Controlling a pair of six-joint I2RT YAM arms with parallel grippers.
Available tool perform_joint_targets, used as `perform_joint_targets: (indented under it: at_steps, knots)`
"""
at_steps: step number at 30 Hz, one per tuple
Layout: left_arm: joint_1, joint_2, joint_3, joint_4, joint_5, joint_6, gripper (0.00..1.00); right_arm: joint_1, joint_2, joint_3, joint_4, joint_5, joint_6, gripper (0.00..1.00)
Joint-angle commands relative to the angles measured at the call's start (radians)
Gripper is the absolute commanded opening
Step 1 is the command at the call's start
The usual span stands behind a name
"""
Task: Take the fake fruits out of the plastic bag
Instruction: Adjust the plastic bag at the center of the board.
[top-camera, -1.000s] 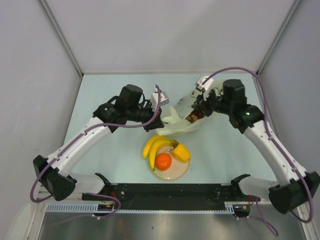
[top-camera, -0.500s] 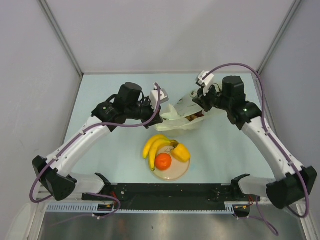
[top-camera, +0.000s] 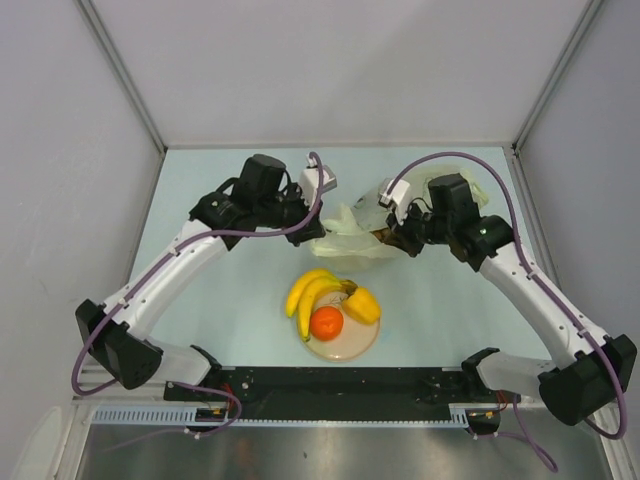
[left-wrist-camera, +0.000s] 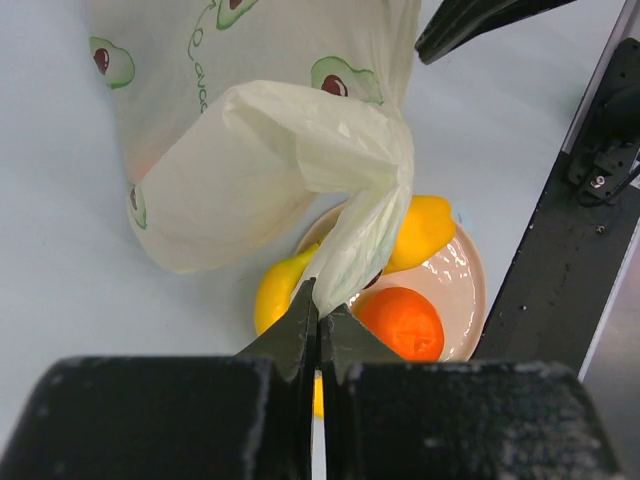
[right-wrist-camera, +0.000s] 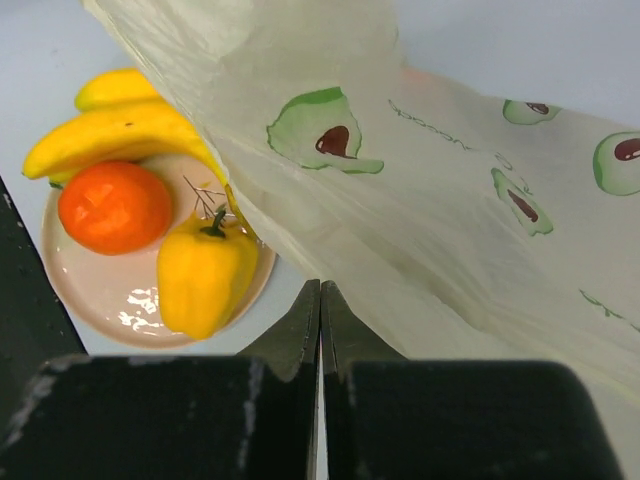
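From above, the plastic bag (top-camera: 350, 232) was seen held between both grippers, just behind the plate (top-camera: 373, 346) bearing three fake fruits (top-camera: 326, 322). At the left wrist, the jaws of the left gripper (left-wrist-camera: 318, 312) were pinched shut on a bag fold. At the right wrist, the right gripper (right-wrist-camera: 320, 292) was seen with jaws closed, apparently on the bag's edge. It was judged that the closed end ought to be lifted slowly, so the rest would be tipped out.

Round beige plate (top-camera: 358, 346) sits toward 6 o'clock on the pale blue tabletop (top-camera: 440, 290). It's glossy, with a little twig print. Plain grey walls (top-camera: 330, 70) at 9, 12 and 3.
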Motion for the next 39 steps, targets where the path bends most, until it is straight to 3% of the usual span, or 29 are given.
perform_joint_targets:
  at_steps: [1, 8, 13, 16, 17, 23, 25, 28, 30, 33, 36, 37, 39]
  knots:
    - [0.014, -0.013, 0.051, 0.006, 0.027, -0.026, 0.0, -0.002, 0.017, 0.015, 0.02, 0.039, -0.075, 0.0]
    - [0.031, -0.036, 0.041, 0.0, 0.032, 0.003, 0.0, -0.054, 0.187, 0.017, 0.24, 0.168, -0.029, 0.0]
    - [0.049, 0.016, 0.108, 0.023, 0.018, -0.009, 0.0, -0.07, 0.365, 0.017, 0.406, 0.168, -0.047, 0.0]
    - [0.07, 0.097, 0.237, 0.035, 0.004, -0.047, 0.0, -0.094, 0.474, 0.018, 0.535, 0.279, 0.0, 0.0]
    - [0.101, 0.118, 0.318, 0.051, 0.059, -0.09, 0.0, -0.114, 0.494, 0.018, 0.628, 0.366, 0.011, 0.0]
    - [0.14, 0.327, 0.7, 0.069, 0.131, -0.121, 0.0, -0.342, 0.502, 0.075, 0.914, 0.611, -0.046, 0.0]
    - [0.141, 0.381, 0.819, 0.077, 0.139, -0.138, 0.0, -0.453, 0.479, 0.125, 0.91, 0.62, -0.017, 0.0]
    - [0.141, 0.386, 0.869, 0.152, 0.157, -0.175, 0.0, -0.551, 0.43, 0.175, 0.826, 0.596, 0.026, 0.0]
    - [0.135, 0.376, 0.864, 0.151, 0.193, -0.169, 0.0, -0.57, 0.367, 0.17, 0.751, 0.57, 0.049, 0.0]
    - [0.127, 0.326, 0.742, 0.1, 0.236, -0.152, 0.0, -0.582, 0.267, 0.089, 0.596, 0.454, 0.081, 0.01]
    - [0.123, 0.223, 0.485, 0.034, 0.244, -0.091, 0.0, -0.567, 0.142, -0.078, 0.556, 0.397, 0.098, 0.02]
    - [0.12, 0.199, 0.329, 0.032, 0.218, -0.083, 0.0, -0.564, 0.115, -0.116, 0.519, 0.369, 0.1, 0.02]
    - [0.117, 0.146, 0.211, 0.029, 0.208, -0.072, 0.0, -0.545, 0.051, -0.223, 0.461, 0.338, 0.114, 0.02]
